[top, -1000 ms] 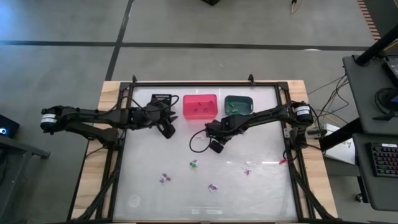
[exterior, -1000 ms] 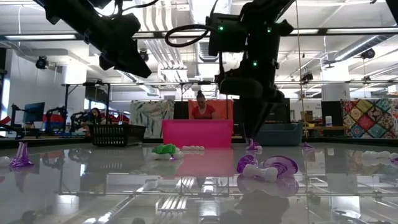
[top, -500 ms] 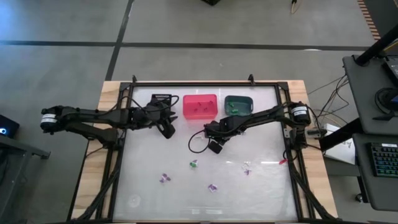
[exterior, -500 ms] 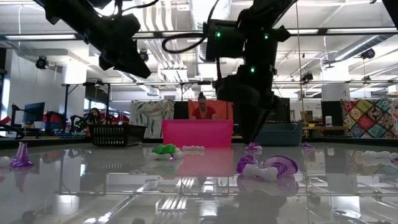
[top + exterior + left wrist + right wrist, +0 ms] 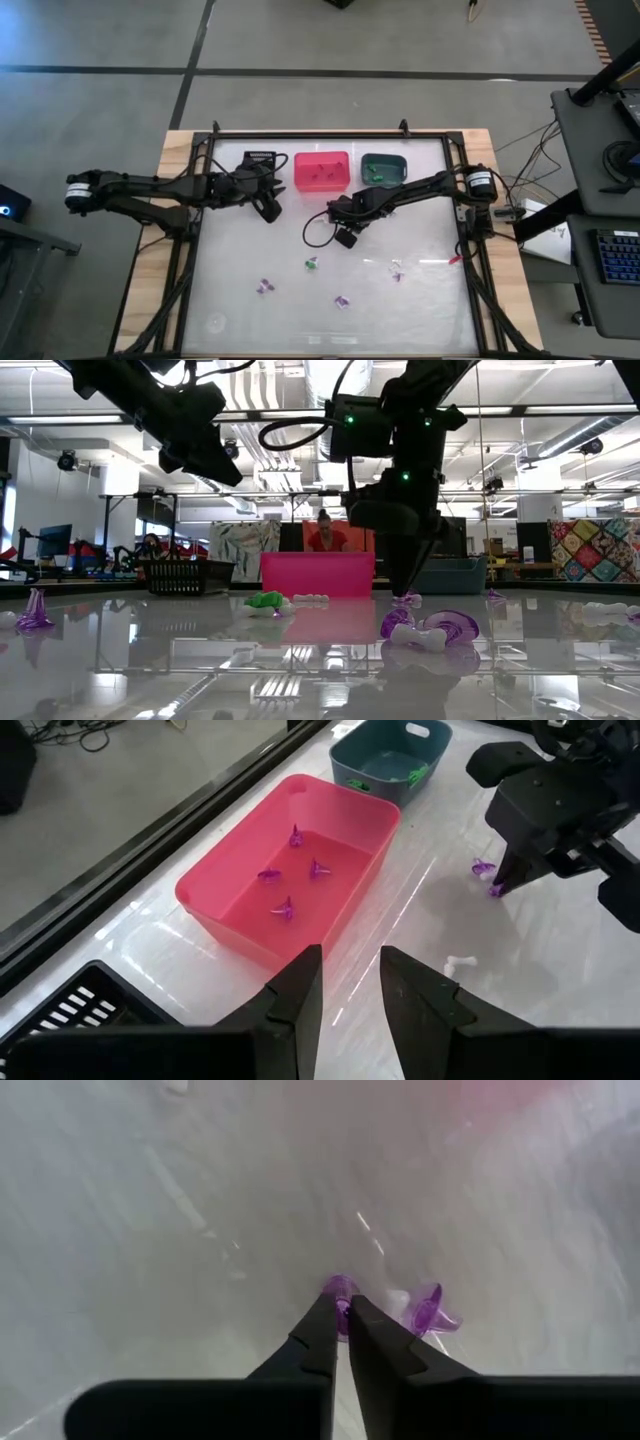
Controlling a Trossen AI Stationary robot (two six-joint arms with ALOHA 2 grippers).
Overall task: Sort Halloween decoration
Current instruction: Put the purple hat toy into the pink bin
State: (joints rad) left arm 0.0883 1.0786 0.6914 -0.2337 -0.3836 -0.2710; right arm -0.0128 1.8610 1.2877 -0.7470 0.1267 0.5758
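Observation:
My right gripper [image 5: 340, 1318] stands at the middle of the table, just in front of the pink bin [image 5: 321, 170] and the teal bin [image 5: 383, 167]. It points steeply down and is shut on a tiny purple trinket [image 5: 338, 1290]. A second purple trinket [image 5: 432, 1310] lies right beside it. Several purple trinkets [image 5: 288, 875] lie in the pink bin, and green ones [image 5: 415, 772] in the teal bin. My left gripper [image 5: 350, 985] waits open above the table's far left, in front of the black bin [image 5: 260, 160]. My right gripper pinches the purple trinket [image 5: 340, 1294] between the free ends of its two fingers. The fingers come from above and point steeply down. In the low view the trinket [image 5: 405, 598] sits at table level under the fingertips.
More trinkets lie loose on the near half of the table: a green one [image 5: 312, 263], purple ones [image 5: 264, 286] [image 5: 342, 301] and a pale one [image 5: 397, 270]. A white trinket [image 5: 458, 962] lies between the two grippers. A person sits in the room beyond the pink bin.
My right gripper has shut its fingers around the purple trinket on the table, staying over the same spot. The trinket has stayed on the table.

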